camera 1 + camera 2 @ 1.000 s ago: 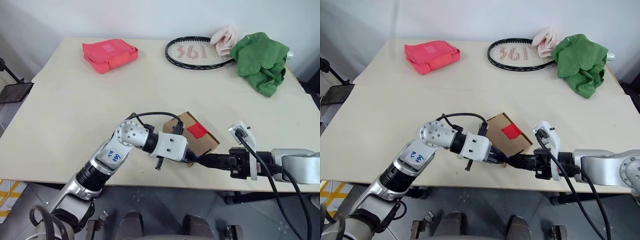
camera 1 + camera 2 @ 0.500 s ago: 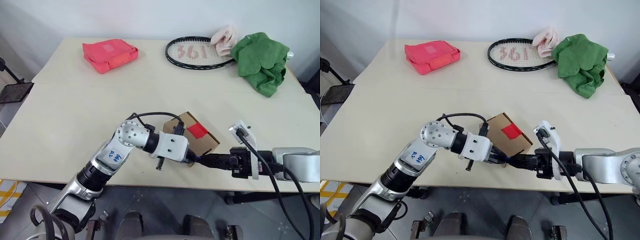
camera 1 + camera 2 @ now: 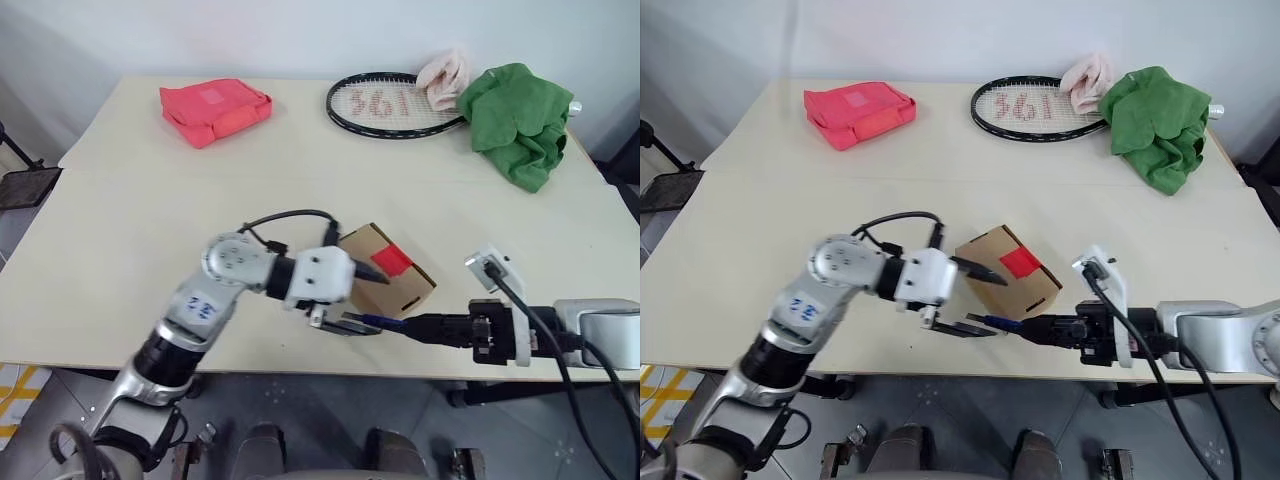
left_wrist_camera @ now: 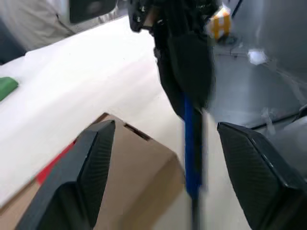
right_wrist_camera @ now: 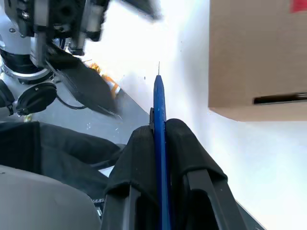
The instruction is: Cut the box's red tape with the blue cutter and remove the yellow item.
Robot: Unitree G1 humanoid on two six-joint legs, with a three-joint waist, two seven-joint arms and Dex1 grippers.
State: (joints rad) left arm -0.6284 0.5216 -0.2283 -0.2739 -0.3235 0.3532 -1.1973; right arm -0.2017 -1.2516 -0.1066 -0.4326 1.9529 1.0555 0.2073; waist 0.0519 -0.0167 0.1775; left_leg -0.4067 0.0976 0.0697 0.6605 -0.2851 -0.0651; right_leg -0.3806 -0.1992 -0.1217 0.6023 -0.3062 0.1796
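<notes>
Currently we are holding the blue cutter (image 5: 159, 143) clamped in the right gripper (image 3: 1055, 329) beside the box (image 3: 395, 282), the left gripper (image 3: 352, 297) spread empty, red tape (image 3: 391, 260) seemingly uncut, yellow item presumably inside.

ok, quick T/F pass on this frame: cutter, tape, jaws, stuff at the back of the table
1. The right gripper has its jaws shut on the blue cutter. True.
2. The left gripper also clamps the cutter. False: its jaws stand open, one finger on each side of the cutter in the left wrist view, not closed on it.
3. The red tape sits on top of the box, and the lid is shut. True.
4. The yellow item lies out on the table. False: none is in sight on the table.
5. The racket lies on the pink pouch. False: they lie apart at the back of the table, and the racket's head is next to the green cloth.
</notes>
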